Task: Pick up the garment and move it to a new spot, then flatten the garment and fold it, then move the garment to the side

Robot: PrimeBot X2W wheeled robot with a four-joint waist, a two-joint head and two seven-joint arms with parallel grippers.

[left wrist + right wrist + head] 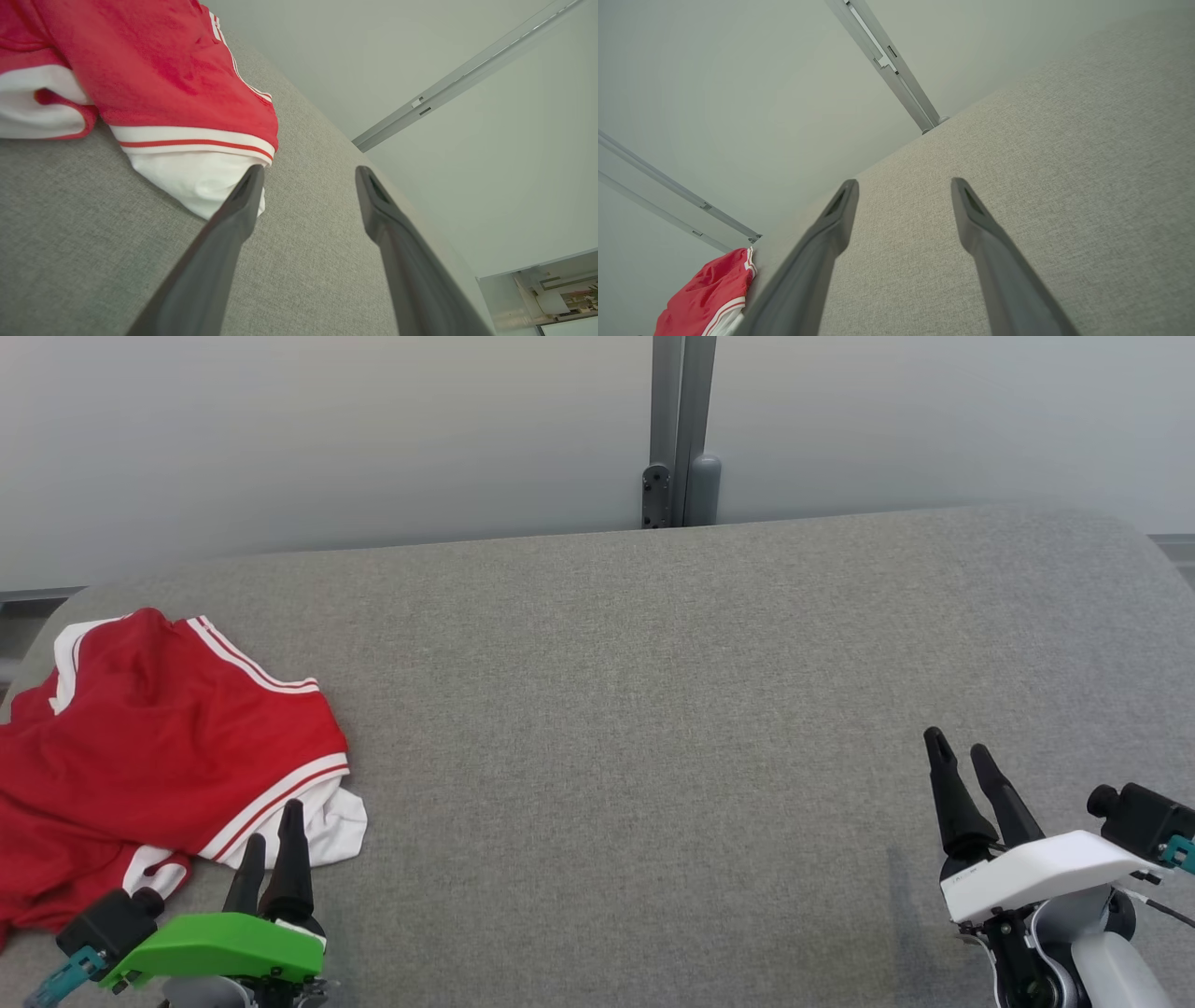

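grey fabric tabletop (653,728), pale wall (327,439) behind. red-and-white garment (159,747) is seen bunched at the table's left end. left gripper (273,821) spread wide, empty, just beside the white hem (201,182); right gripper (957,744) spread wide, empty, well apart. the hem is best pinched deep, several layers caught, before lifting.

Red, white-striped garment (159,728); grey woven table (653,756).

I see left tool (274,823) low left in head view, green wrist cover (219,943), fingers (289,863) apart, pointing forward. Right tool (957,744) low right, white wrist cover (1041,868), fingers apart too, leaning slightly left. Both empty.
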